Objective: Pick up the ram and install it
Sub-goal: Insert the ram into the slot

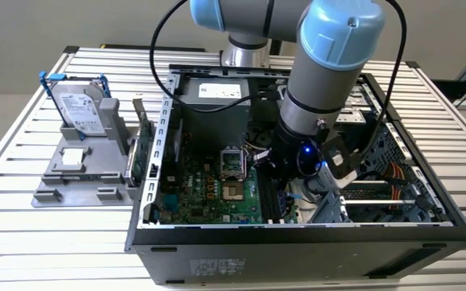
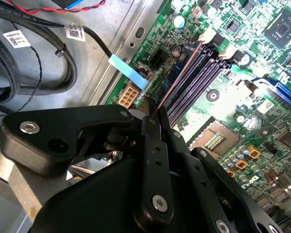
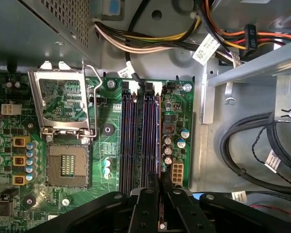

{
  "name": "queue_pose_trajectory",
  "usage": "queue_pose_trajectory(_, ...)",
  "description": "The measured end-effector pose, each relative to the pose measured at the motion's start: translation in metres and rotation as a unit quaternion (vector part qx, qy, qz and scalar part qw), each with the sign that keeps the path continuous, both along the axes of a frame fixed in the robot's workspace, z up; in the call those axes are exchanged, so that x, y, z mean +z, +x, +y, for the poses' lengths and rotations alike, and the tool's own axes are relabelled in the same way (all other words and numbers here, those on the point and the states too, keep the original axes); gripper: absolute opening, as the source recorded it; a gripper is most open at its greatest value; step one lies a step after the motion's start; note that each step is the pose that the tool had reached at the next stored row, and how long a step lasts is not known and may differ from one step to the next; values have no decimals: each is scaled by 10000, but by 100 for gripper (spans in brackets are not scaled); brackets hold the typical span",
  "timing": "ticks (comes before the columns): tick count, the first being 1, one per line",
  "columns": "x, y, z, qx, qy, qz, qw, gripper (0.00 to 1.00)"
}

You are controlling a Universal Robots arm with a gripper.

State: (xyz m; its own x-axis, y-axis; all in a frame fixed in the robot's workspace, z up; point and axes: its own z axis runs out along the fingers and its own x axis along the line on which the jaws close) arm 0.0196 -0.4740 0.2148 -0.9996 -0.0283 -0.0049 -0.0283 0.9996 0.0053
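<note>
**A:** Start at the fingers. What are they doing?

**B:** In the second wrist view the gripper (image 2: 152,112) has its black fingers (image 2: 155,145) pressed together on a thin edge-on board, the ram (image 2: 177,80). It runs from the fingertips out over the memory slots (image 2: 196,80), along the outermost one. Whether it is seated there or just above, I cannot tell.

**A:** And the first wrist view?

**B:** There the gripper (image 3: 159,187) is cut off by the frame edge, so the finger bases are out of sight. The ram (image 3: 159,141) shows as a narrow line at the side of the slots (image 3: 139,138) nearest the motherboard's edge. This view adds the open processor socket (image 3: 65,167) with its raised metal frame (image 3: 63,104), and the bundle of coloured power cables (image 3: 150,43) above the board.

**A:** The exterior view?

**B:** The arm (image 1: 326,79) reaches down into the open computer case (image 1: 298,242), and its wrist hides the fingers and part of the ram. On the exterior view's left, outside the case, a hard drive with blue handles (image 1: 77,103) stands upright in a grey holder (image 1: 79,176) on the slatted table (image 1: 22,242).
</note>
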Motion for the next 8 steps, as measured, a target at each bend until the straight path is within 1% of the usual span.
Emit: queue_pose_trajectory(8,1,1,-8,0,-1,6,10000,0)
